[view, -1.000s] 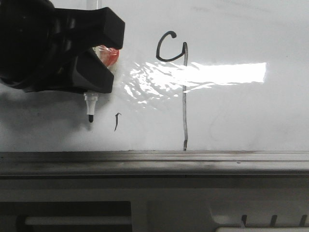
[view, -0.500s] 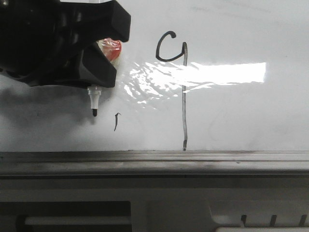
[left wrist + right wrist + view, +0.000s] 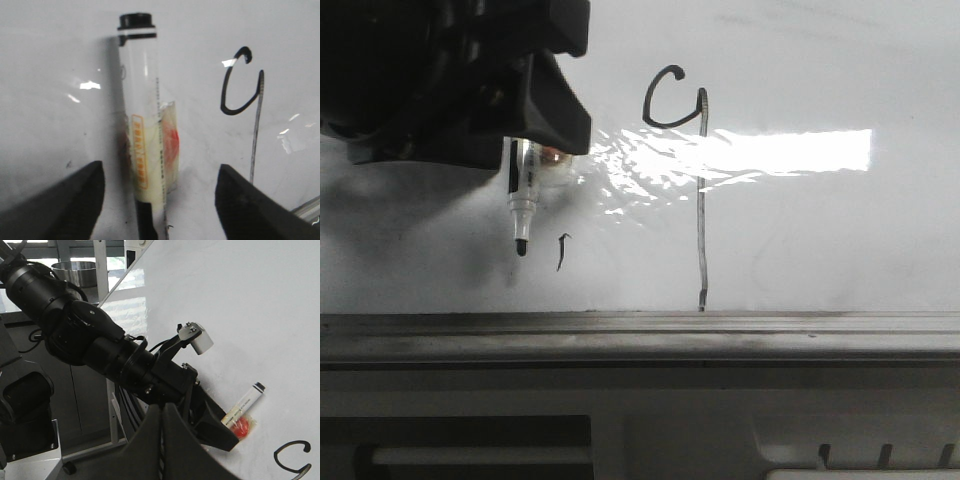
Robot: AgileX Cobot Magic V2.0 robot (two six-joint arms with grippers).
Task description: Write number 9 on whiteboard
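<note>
Glossy whiteboard point(image 3: 820, 230) bears the number 9 point(image 3: 685, 175); left jaws apart, marker point(image 3: 145, 130) released tip down since writing looks complete; right jaws together.

What my cameras fail to show

In the front view my left end effector point(image 3: 535, 120) runs off the picture at 9 to 12 o'clock, and its black bulk hides the upper barrel of the marker point(image 3: 521, 205), so only the lower barrel, white neck and black tip show. My left wrist view cuts the marker point(image 3: 142, 125) off at 6 o'clock, tip unseen, and its orange label print is too blurred to read; both fingers point(image 3: 65, 200) are cropped at the lower edge. The stem of the number 9 point(image 3: 255, 130) fades out of that view's blur. In my right wrist view the number 9 point(image 3: 292, 457) is clipped at 5 o'clock, and my right end effector point(image 3: 161, 440) shows only as a dark wedge.
</note>
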